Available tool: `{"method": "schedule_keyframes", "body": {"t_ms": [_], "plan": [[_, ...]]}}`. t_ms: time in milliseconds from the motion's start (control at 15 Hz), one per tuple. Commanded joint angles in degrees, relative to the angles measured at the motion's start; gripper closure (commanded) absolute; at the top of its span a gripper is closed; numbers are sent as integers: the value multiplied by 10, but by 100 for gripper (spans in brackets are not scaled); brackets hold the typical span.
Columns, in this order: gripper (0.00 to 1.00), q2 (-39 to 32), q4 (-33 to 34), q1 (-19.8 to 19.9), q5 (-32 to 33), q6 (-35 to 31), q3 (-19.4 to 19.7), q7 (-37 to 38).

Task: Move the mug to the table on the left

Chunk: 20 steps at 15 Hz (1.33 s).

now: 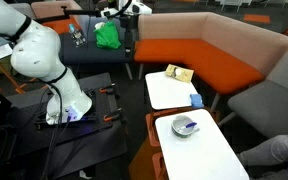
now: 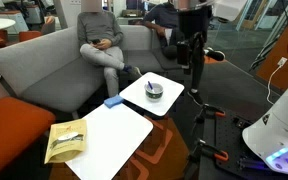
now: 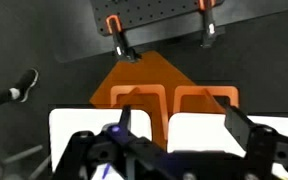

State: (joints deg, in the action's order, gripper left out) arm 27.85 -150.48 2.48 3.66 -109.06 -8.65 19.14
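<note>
A grey mug (image 1: 186, 126) stands on a white table (image 1: 209, 155); both exterior views show it (image 2: 154, 91). A second white table (image 1: 164, 92) beside it holds a yellowish bag (image 1: 178, 73). My gripper (image 2: 190, 55) hangs high above the floor near the mug's table, apart from the mug, and also shows at the top edge of an exterior view (image 1: 124, 10). In the wrist view the gripper (image 3: 179, 125) is open and empty, looking down on both white tabletops. The mug is partly visible in the wrist view.
A small blue object (image 2: 114, 102) lies at the gap between the tables. A person (image 2: 102, 45) sits on the grey sofa behind them. An orange sofa (image 1: 214, 45) curves round the tables. My base stands on a black bench with clamps (image 1: 79, 125).
</note>
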Motion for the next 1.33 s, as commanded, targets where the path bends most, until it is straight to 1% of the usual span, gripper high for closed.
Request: {"method": "schedule_keyframes", "body": {"t_ms": [0,400,600,667,733,933,1067,1133,1267], "plan": [[0,-1,1,-8,3,1,8,3],[0,-1,1,-8,3,1,8,3],[0,-21,-2,10,-13,-95,35,16],[0,-35,-3,15,-23,-140,49,11],[0,-51,-5,26,-21,-186,55,26],[0,-128,9,54,-4,-309,73,37],[0,-192,32,73,17,-358,77,54],[0,-226,46,82,36,-376,78,74],[0,-297,86,87,66,-398,95,105]]}}
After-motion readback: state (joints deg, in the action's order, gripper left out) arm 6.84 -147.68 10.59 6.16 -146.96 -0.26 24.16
